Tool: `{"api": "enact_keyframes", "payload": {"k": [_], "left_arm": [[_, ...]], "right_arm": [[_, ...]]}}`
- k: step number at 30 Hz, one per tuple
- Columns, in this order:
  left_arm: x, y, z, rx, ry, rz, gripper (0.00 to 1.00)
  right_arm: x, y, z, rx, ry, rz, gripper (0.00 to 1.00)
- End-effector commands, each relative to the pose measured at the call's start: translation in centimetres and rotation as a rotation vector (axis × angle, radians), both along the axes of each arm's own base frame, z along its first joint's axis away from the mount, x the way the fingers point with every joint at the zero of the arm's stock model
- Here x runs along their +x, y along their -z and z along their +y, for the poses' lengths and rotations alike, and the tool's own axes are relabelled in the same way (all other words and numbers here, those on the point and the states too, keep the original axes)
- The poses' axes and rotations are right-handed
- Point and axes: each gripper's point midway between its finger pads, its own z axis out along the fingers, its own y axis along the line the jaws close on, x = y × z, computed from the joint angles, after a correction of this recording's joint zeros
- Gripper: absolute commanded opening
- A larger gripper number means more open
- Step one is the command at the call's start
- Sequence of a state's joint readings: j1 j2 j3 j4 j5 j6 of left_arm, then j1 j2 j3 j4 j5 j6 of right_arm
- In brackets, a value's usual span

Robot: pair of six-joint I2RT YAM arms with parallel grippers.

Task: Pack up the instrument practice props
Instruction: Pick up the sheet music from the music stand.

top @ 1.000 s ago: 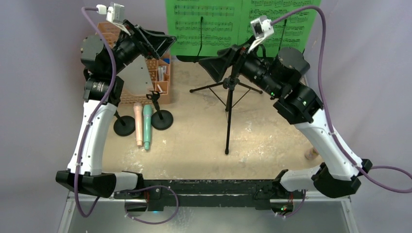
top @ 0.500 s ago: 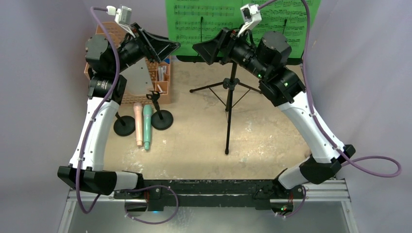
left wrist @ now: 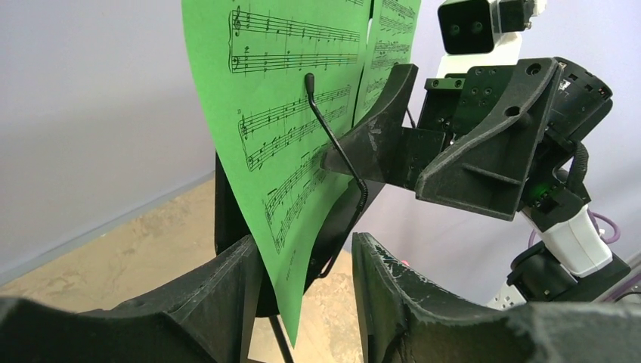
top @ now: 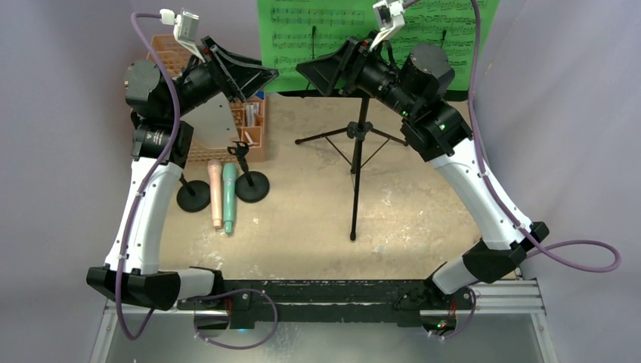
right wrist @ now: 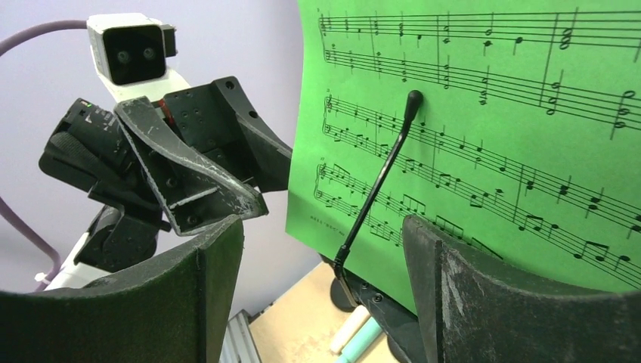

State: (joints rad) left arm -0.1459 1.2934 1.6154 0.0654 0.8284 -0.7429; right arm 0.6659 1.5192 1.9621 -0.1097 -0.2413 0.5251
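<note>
Two green sheet-music pages rest on the black music desk, whose tripod stand rises at the table's middle. My left gripper is open, and the left page's lower corner hangs between its fingers without being clamped. My right gripper is open in front of that same page, beside the wire page holder. In the top view the left gripper and right gripper face each other. Pink and mint microphones lie beside two black round-based holders.
An orange mesh organizer stands at the back left, with a grey board leaning in front of it. The tripod's legs spread over the tan table surface. A purple backdrop closes off the back and sides.
My right arm moved back and slightly left to the left page. Both grippers' jaws narrowed, the left around the page's lower corner.
</note>
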Motion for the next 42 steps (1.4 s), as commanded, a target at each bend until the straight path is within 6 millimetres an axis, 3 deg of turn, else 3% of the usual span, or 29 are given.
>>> {"api": "enact_keyframes", "payload": {"k": [1, 15, 28, 42], "left_arm": [[-1.4, -1.3, 0.1, -0.016, 0.017, -0.048, 0.48], [-1.3, -0.7, -0.5, -0.043, 0.075, -0.029, 0.4], [0.6, -0.1, -1.2, -0.069, 0.096, 0.012, 0.37], [0.6, -1.4, -2.2, -0.081, 0.128, -0.011, 0.29]], "right_arm": [[-1.3, -3.5, -0.4, 0.074, -0.042, -0.076, 0.78], [-0.8, -3.4, 0.4, 0.084, -0.086, -0.074, 0.69], [-0.3, -3.8, 0.4, 0.11, -0.092, -0.088, 0.57], [0.3, -3.5, 0.5, 0.117, -0.108, -0.084, 0.43]]}}
